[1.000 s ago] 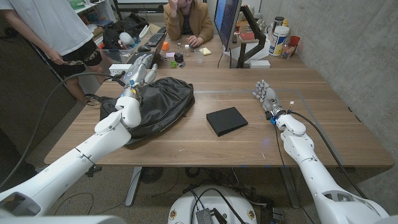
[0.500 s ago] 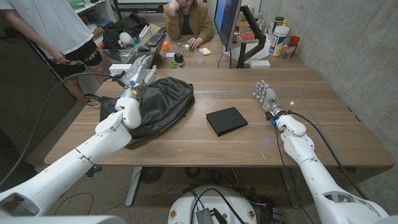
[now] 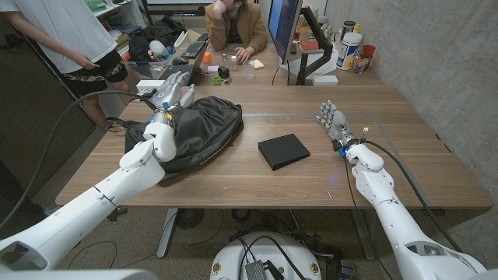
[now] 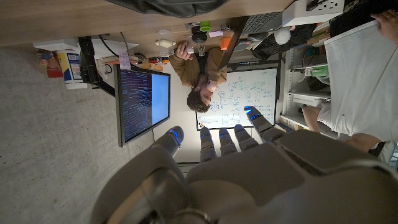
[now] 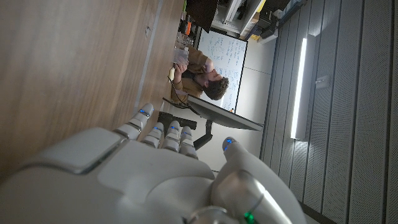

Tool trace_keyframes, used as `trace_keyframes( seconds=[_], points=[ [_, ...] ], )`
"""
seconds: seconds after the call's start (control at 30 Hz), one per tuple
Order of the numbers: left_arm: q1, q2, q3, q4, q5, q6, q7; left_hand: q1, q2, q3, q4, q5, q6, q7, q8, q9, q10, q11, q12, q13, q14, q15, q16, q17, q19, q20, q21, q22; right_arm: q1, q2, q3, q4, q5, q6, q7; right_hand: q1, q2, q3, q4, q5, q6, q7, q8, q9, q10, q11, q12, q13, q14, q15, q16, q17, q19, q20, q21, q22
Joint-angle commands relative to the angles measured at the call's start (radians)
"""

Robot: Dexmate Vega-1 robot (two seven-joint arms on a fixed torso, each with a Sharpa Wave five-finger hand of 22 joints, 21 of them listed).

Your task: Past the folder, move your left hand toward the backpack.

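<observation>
Tabletop (image 3: 233, 183) of brown wood carries 2 dark things, and both arms reach over it from the near edge. Nearest the middle lies the folder (image 3: 283, 151), a flat black rectangle turned a little askew, with bare wood all around it. To its right, well apart from it, the right hand (image 3: 331, 119) stands above the wood with its fingers pointing away and slightly spread, holding nothing; the right wrist view shows the same fingers (image 5: 163, 135) extended along the wood grain with nothing in them. On the left side lies the backpack (image 3: 194, 132), black and slumped, stretching from the table's left edge toward the middle, well apart from the folder. The left hand (image 3: 173, 95) is at the far left end of the backpack, over its upper edge, fingers extended and apart, gripping nothing; whether it touches the fabric cannot be told. In the left wrist view its fingers (image 4: 219, 138) point out into the room, loosely spread. Beyond the tabletop stands a monitor (image 3: 285, 31), a seated person (image 3: 233, 27) leans on another desk, and a standing person (image 3: 66, 35) is at far left.
</observation>
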Motion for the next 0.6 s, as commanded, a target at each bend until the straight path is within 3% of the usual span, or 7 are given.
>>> trace_keyframes(
  seconds=[0.03,0.6],
  points=[
    [0.003,0.009,-0.004,0.003,-0.004,0.009,-0.007,0.013,0.002,0.002,-0.007,0.000,0.008,0.000,0.004,0.002,0.002,-0.003,0.001,0.003,-0.003,0.007,0.002,0.001,-0.005,0.002,-0.003,0.004,-0.007,0.001,-0.003,-0.011,-0.001,-0.002,-0.007,0.010,0.064,-0.007,0.000,0.007,0.012,0.002,0.006,0.002,0.010,-0.002,0.007,0.002,-0.005,0.007,0.004,0.003,0.007,-0.048,-0.003,0.006],
    [0.002,0.018,0.004,0.007,0.002,0.017,-0.010,0.021,-0.001,-0.002,-0.009,-0.001,0.017,0.001,0.001,0.002,0.008,-0.004,0.002,0.003,0.002,0.007,0.004,0.003,0.001,0.003,-0.007,0.004,-0.009,0.000,-0.008,-0.019,-0.006,-0.010,-0.014,0.010,0.064,-0.008,0.000,0.007,0.013,0.002,0.006,0.002,0.011,-0.002,0.007,0.002,-0.005,0.008,0.004,0.003,0.008,-0.048,-0.007,0.006]
  ],
)
